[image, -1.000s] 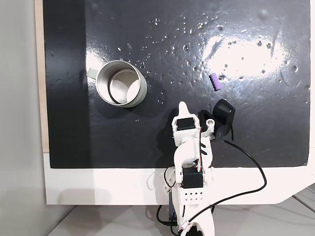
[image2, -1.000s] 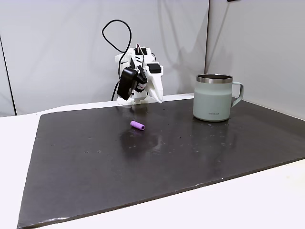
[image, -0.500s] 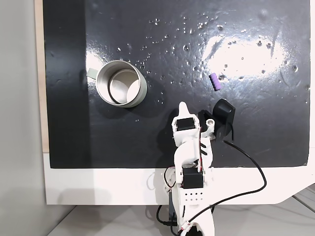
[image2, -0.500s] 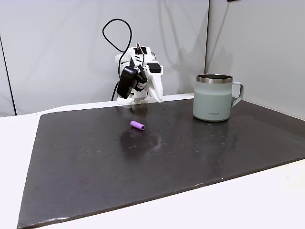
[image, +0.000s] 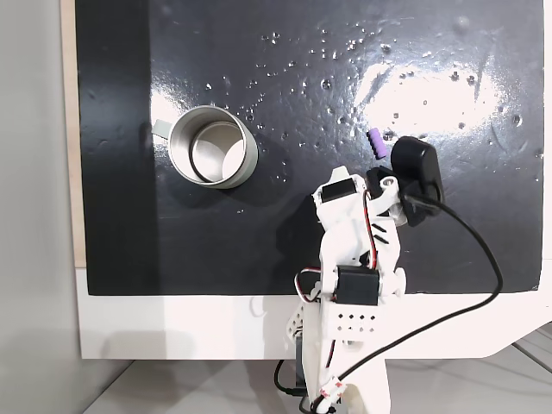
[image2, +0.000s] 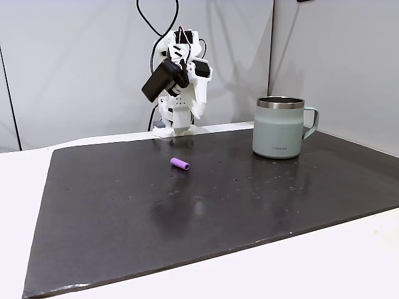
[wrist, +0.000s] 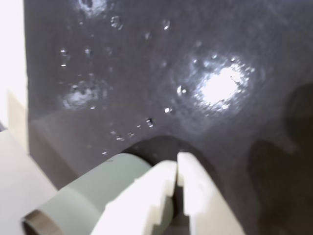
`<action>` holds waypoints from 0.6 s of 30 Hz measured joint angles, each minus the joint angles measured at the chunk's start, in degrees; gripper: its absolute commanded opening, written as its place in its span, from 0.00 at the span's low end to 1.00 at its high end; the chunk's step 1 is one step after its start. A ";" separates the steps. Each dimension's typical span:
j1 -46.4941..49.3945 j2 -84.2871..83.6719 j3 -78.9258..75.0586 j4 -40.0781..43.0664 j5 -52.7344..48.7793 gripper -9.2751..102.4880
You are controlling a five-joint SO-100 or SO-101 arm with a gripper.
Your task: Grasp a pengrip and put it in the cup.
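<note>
Lying on the dark mat, the pengrip sits well apart from the cup, at about 9 o'clock of it in a fixed view. From above, the pengrip is at 3 o'clock of the cup, just beside the webcam. In the wrist view the gripper is pressed together, holding nothing, raised above the mat.

You have one fixed view straight down on the black mat, arm base at bottom. Another fixed view sits low at the mat's far edge, facing the arm. Both share the cup and arm. The wrist view looks closely past the fingers at mat and cup.
</note>
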 measured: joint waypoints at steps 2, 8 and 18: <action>1.85 -4.57 -0.88 -2.64 -2.99 0.08; 6.06 -18.90 -4.48 -8.79 -9.67 0.08; 10.11 -34.98 -15.03 -10.02 -20.48 0.16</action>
